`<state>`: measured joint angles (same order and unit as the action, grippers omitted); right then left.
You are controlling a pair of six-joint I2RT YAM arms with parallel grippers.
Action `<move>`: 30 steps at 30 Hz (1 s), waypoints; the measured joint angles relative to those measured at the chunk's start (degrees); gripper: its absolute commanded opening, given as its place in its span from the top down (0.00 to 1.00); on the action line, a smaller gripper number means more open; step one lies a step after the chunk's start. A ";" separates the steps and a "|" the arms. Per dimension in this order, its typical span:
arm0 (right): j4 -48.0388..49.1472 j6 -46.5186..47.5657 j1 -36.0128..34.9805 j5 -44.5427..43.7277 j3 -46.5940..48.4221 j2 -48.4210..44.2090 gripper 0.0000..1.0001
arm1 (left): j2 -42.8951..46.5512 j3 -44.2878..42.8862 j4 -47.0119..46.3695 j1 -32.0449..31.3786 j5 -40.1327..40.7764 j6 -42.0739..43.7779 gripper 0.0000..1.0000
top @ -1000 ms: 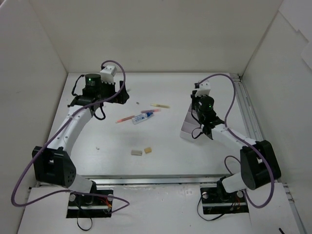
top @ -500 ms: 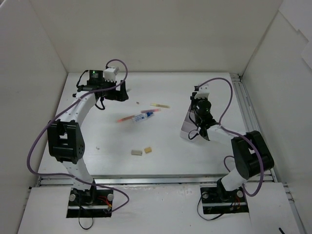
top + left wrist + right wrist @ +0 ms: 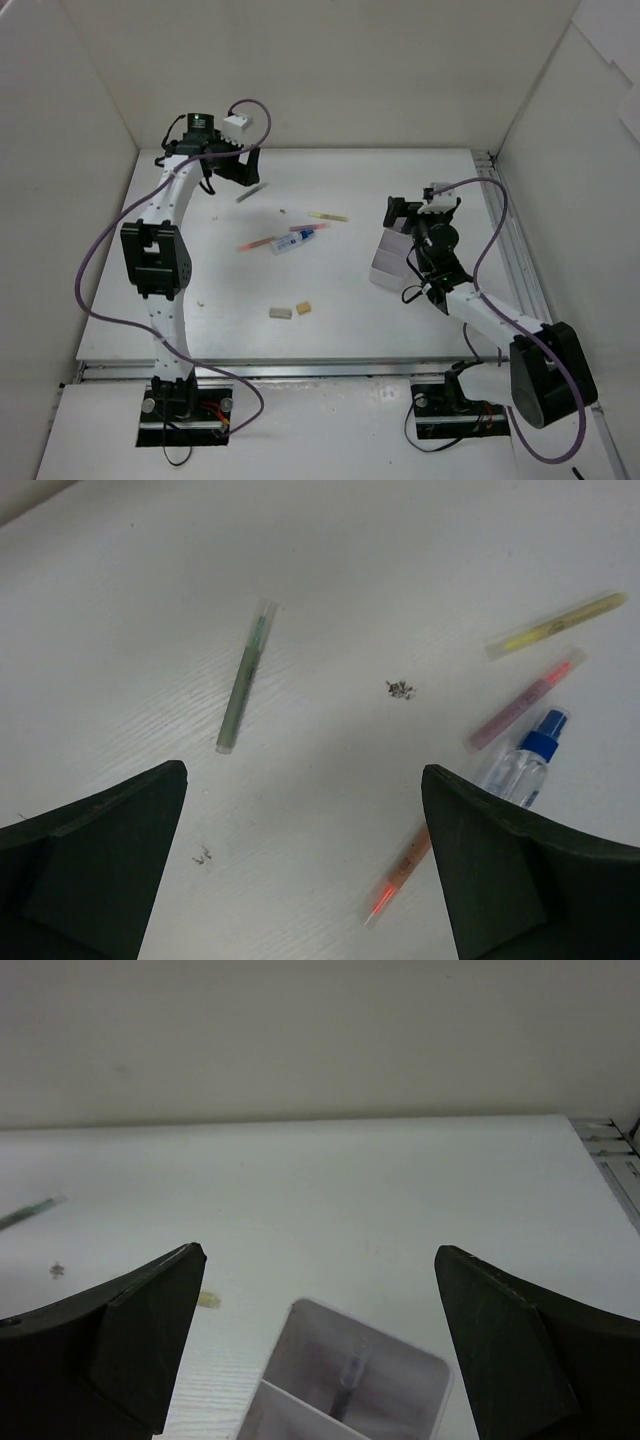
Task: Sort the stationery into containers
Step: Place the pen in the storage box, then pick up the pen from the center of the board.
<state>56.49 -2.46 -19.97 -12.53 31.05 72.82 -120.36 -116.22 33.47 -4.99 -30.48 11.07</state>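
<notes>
Grey pen (image 3: 243, 676) lies at eleven o'clock below your left gripper (image 3: 303, 820), wide open and empty like the right gripper (image 3: 318, 1270) above the white box (image 3: 410, 1385); descend skewed and you may flick it away.

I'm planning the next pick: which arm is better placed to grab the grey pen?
Left. Its open gripper hangs just short of the grey pen, while the right gripper is across the table over the box.
</notes>
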 measured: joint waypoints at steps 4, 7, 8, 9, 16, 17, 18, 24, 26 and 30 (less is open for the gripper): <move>-1.49 -1.22 0.00 2.47 -1.07 -8.76 0.02 | -10.97 -11.63 6.34 0.94 0.44 2.93 0.00; -3.50 -2.05 -0.09 4.24 -1.42 -14.12 0.02 | -17.38 -16.44 9.01 1.36 1.20 3.87 0.00; -4.31 -2.23 -0.28 4.74 -1.46 -15.67 0.02 | -18.62 -16.76 9.33 1.46 1.49 4.04 0.00; -5.07 -2.29 -0.33 5.31 -1.46 -17.00 0.02 | -19.65 -16.76 9.75 1.55 1.90 4.35 0.00; -12.68 -2.62 -0.37 11.96 -1.46 -22.67 0.02 | -22.60 -17.20 10.16 1.70 3.76 5.31 0.00; -14.34 -2.75 -0.37 13.31 -1.33 -22.91 0.02 | -23.04 -17.86 10.10 1.73 3.78 5.33 0.00; -16.04 -3.04 -0.37 14.73 -1.11 -23.02 0.02 | -23.47 -18.67 9.92 1.73 3.80 5.31 0.00; -25.07 -3.54 -0.37 20.61 1.55 -23.23 0.02 | -26.67 -21.84 7.45 1.75 3.76 5.01 0.00; -26.69 -3.54 -0.39 21.73 2.23 -23.85 0.02 | -27.45 -21.84 6.82 1.75 3.80 4.83 0.00; -28.55 -3.54 -0.39 23.06 2.51 -26.16 0.02 | -28.33 -21.94 6.08 1.75 4.63 4.33 0.09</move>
<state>27.94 -6.00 -20.36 10.52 33.56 46.65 -148.68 -138.17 39.55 -3.25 -25.85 15.40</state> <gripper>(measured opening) 0.979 0.958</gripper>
